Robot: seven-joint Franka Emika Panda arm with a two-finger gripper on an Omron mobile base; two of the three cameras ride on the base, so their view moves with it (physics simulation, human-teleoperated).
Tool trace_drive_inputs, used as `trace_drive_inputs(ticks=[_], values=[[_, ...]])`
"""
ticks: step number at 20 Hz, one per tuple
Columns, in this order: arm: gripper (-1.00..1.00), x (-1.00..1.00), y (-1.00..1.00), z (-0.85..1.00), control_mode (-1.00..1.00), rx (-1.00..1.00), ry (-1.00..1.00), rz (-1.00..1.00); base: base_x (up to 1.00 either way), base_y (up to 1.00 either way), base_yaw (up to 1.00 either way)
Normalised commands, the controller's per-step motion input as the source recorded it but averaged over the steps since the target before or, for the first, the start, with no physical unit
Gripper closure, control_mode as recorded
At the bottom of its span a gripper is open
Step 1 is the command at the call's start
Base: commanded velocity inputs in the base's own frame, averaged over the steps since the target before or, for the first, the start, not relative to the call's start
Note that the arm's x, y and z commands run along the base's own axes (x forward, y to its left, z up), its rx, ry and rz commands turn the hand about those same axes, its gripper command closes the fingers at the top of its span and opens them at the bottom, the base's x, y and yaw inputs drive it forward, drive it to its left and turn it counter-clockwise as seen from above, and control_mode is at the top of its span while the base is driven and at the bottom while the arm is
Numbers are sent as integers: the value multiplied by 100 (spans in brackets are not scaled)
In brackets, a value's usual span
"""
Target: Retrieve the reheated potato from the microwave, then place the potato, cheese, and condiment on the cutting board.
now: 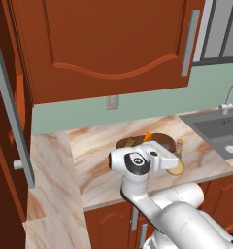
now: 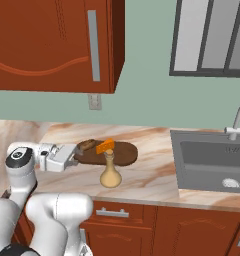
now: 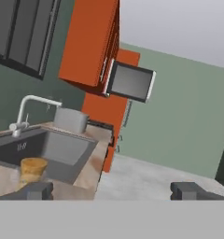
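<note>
- Dark finger tips of the claw [image 3: 112,190] stand wide apart in the hand view, and nothing is between them; the claw holds nothing.
- In the right base view the claw [image 2: 72,156] is at the left end of the cutting board [image 2: 123,155], level with the desk [image 2: 152,175] and pointing sideways along it toward the sink [image 2: 212,165].
- On the cutting board lie the potato [image 2: 87,145], at the end nearest the claw, and the cheese [image 2: 106,145], which is just beside it.
- The condiment [image 2: 110,173] stands upright on the desk just in front of the board, not on it. I think this is the one item left to place.
- The hand view shows the top of the condiment [image 3: 33,169] at the lower left, with the sink and its faucet [image 3: 27,109] behind, and farther away a grey-framed box under the cabinets which may be the microwave [image 3: 130,81].
- Risk, as I judge it: the bottle has a thin tall neck over a wide base, so a sideways approach that hits the neck can tip it over and let it roll toward the sink.
- A second risk: the claw is very near the potato, and a careless swing of the wrist could push the potato or the cheese off the board.
- A grip too high on the narrow neck may also slip when the bottle is lifted.
</note>
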Motion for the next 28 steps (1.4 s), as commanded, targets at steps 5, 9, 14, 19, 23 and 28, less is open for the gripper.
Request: trace_drive_inputs(ticks=[5,9,14,19,23,28], values=[[-100,-1,-19,-8,-100,9,0,29,0,0,0],[-100,0,-30,-12,-100,8,0,27,0,0,0],[-100,-3,-35,-14,-100,9,0,20,0,0,0],[-100,-10,-34,-19,-100,11,0,16,0,0,0],[-100,-15,-30,-25,-100,11,0,13,0,0,0],[-100,-9,-26,-22,-100,8,0,12,0,0,0]])
